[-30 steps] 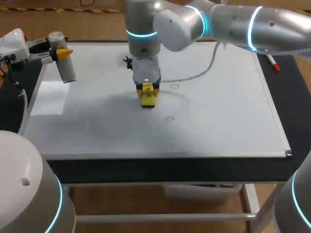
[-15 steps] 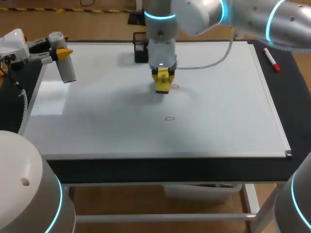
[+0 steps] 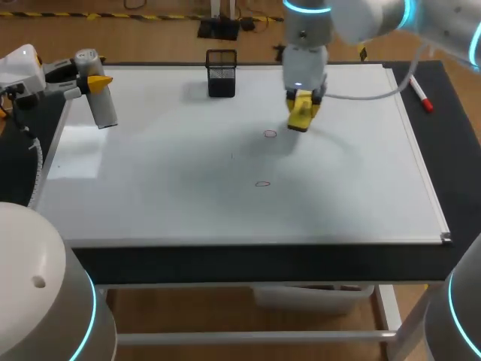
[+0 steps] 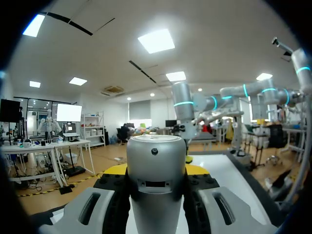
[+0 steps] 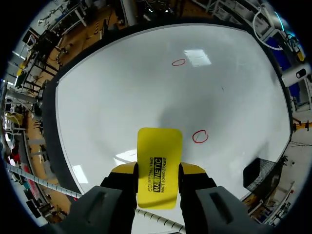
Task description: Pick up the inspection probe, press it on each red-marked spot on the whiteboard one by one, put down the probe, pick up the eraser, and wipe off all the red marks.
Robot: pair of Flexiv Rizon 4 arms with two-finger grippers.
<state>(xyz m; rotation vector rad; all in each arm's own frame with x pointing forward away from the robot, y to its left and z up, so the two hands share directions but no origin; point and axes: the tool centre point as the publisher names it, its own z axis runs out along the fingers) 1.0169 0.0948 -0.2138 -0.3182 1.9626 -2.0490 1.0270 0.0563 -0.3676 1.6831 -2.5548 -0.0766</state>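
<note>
Black counter (image 3: 460, 158) carries a large white whiteboard (image 3: 150, 203) covering most of it. The right hand (image 3: 301, 116) is clamped on a yellow rectangular eraser (image 3: 301, 113) over the board's far middle, near the farther small red ring mark (image 3: 270, 134) but off it; contact with the board can't be told. The left hand (image 3: 90, 79), at the board's far left corner, grips a tilted silver cylindrical inspection probe (image 3: 104, 105). A black mesh holder (image 3: 221, 73) sits at the far edge and a red marker pen (image 3: 419, 94) on the counter. The second red ring mark (image 3: 262, 183) lies nearer the front.
</note>
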